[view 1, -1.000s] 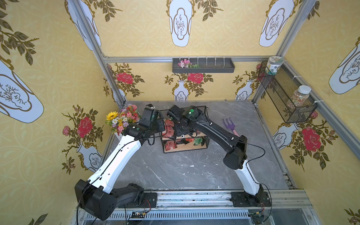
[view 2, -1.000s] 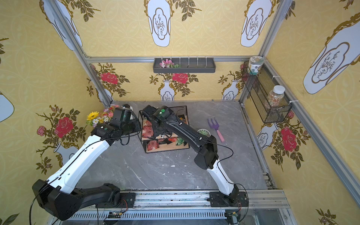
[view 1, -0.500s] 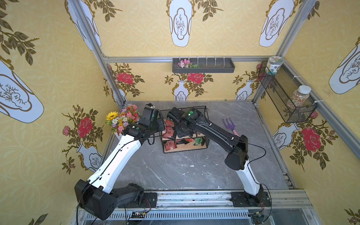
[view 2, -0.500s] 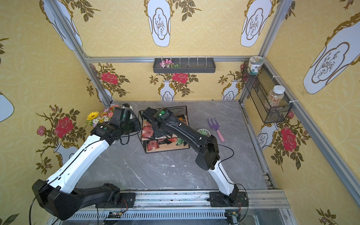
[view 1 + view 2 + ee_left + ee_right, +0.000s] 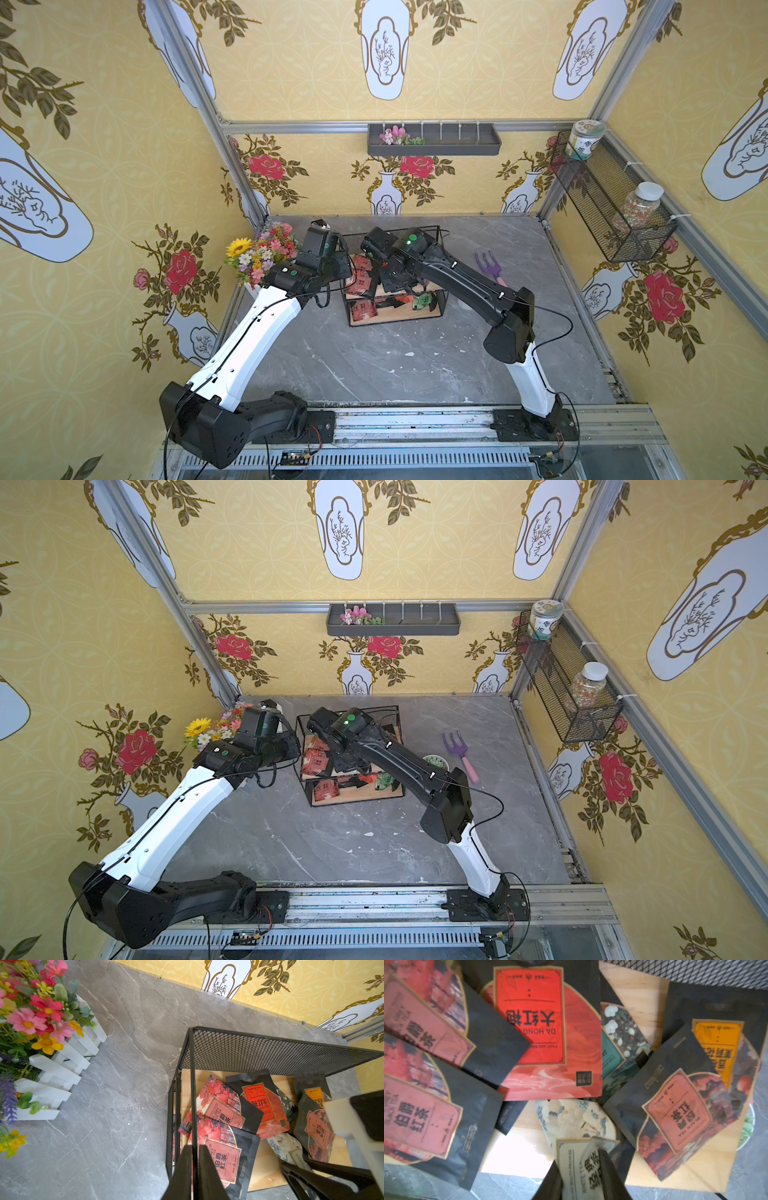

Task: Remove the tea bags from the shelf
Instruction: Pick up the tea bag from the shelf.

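Fingers [image 5: 185, 1169] of the left gripper [image 5: 195, 1148] stand narrow. They are clamped on a thin black frame rod at the left end of the shelf [image 5: 270, 1053], and the rod runs straight between them. Left of the shelf, and apart from it, a white picket flower planter [image 5: 62, 1064] sits on the grey marble table [image 5: 124, 1105].

The tea bags [image 5: 222, 1109] lie in a loose overlapping heap on the shelf's upper board [image 5: 645, 991]. Two dusky red ones are toward the left end, a bright red one lies against the mesh back, and an orange-labelled one is toward the right end.

From where I stand the right arm leans in over the shelf from its right side. The right gripper [image 5: 580, 1163] has its fingers [image 5: 610, 1174] drawn in on the white tea bag [image 5: 577, 1126] at the front of the upper board. The label end of that sachet curls up between them.

On the lower board [image 5: 395, 318] I can make out a red sachet near the left end and a green one near the right end.

Just beside the shelf's right end stands a small plant pot [image 5: 436, 761]. Farther right lies a purple garden fork [image 5: 490, 268], well clear of the shelf.
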You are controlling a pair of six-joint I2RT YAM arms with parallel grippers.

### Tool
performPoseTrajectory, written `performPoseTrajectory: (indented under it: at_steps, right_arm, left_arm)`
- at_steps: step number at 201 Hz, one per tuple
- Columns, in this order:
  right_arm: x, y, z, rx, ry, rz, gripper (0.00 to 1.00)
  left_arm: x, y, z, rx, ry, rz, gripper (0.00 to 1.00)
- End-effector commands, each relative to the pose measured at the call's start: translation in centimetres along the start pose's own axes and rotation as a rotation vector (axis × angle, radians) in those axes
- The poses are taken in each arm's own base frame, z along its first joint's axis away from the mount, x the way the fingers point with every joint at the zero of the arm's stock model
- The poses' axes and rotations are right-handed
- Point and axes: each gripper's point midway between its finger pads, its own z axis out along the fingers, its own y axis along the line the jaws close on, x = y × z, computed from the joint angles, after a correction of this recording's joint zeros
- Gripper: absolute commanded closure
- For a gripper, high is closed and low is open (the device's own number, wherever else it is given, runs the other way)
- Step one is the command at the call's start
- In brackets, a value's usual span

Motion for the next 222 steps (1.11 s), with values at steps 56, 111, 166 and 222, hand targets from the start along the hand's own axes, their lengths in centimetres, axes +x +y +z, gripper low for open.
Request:
performPoseTrajectory:
  at_steps: [56,111,166,222]
  right_arm:
    - [0.4,0.0,-1.8,-0.048,-0.002,0.001,0.80]
    - [0.9,1.0,-3.5,-0.136,-0.007,0.008,0.82]
    - [2.4,2.7,-5.5,-0.252,-0.002,-0.015,0.84]
    - [9.6,-0.5,-5.4,-0.206,0.050,0.000,0.86]
  left_arm:
    - [-0.3,0.1,0.1,-0.009,-0.006,0.011,0.86]
    - [-0.2,0.2,0.3,-0.014,-0.003,0.011,0.87]
    - [0.0,0.2,0.4,-0.017,0.001,0.013,0.87]
    - [0.1,0.4,0.5,-0.023,0.001,0.014,0.87]
